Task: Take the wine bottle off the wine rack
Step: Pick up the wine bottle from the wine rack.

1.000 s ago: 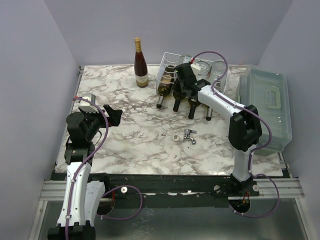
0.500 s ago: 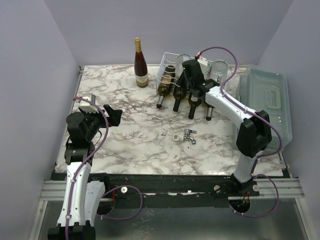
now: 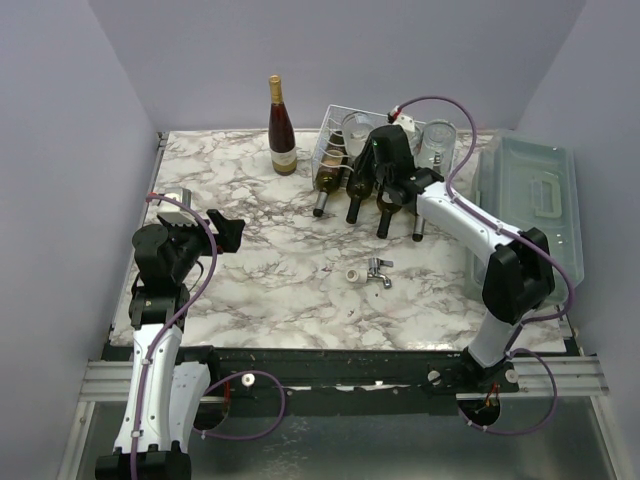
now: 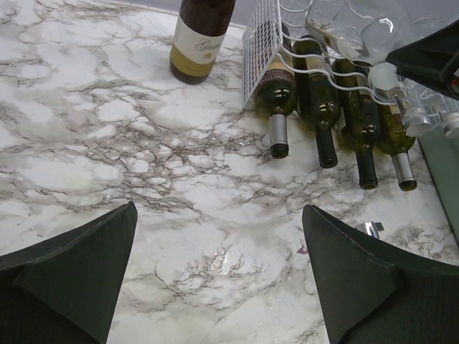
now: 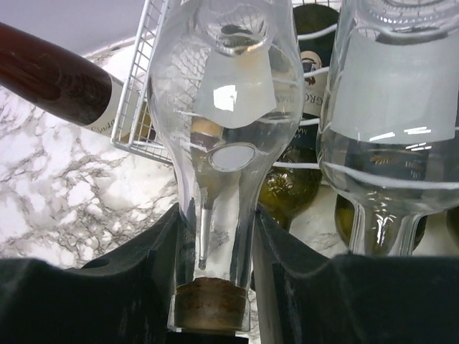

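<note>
Right end effector pinched on bottle neck by cork (slim spot, straight pull-out), bottle atop rack at worktop 12 o'clock; left end effector wide open, empty.

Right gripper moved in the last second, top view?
Yes. The right gripper, shut on the neck of the clear bottle, has risen a little over the wine rack, with hardly any sideways shift.

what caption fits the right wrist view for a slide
Right gripper shut on the corked neck of a clear bottle at the wine rack
</note>
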Controlling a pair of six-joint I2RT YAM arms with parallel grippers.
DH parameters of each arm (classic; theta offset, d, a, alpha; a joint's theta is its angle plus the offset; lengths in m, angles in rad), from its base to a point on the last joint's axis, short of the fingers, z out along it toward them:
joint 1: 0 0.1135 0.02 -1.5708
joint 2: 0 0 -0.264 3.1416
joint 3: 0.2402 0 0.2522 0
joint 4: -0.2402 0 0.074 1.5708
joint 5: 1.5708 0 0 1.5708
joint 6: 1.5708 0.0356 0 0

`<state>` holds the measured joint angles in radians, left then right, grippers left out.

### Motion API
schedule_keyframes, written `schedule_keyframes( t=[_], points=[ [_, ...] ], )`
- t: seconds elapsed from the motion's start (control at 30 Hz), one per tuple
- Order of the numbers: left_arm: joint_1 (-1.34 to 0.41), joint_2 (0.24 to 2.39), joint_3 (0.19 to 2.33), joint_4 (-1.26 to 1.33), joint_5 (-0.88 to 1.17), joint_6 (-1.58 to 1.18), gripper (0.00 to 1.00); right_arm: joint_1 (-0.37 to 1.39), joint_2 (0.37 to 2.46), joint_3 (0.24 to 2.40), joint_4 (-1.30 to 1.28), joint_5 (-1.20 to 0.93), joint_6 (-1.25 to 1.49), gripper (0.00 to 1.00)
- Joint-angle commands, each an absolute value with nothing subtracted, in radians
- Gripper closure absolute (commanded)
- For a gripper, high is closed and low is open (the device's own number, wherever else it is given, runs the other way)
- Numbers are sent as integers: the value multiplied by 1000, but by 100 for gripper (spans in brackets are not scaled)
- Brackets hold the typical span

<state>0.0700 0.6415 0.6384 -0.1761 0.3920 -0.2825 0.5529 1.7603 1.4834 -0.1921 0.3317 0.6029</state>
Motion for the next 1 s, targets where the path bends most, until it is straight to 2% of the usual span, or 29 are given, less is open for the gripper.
schedule_keyframes(
  t=[0.0,0.6,0.97],
  points=[
    [68,635,642,-189,391,-269,1,568,1694,1491,-9,304,490,100],
    [68,647,640,-187,406,-275,1,567,1748,1370,57,319,441,100],
    [67,652,639,-186,407,-275,1,569,1853,1421,81,246,477,98]
  ],
)
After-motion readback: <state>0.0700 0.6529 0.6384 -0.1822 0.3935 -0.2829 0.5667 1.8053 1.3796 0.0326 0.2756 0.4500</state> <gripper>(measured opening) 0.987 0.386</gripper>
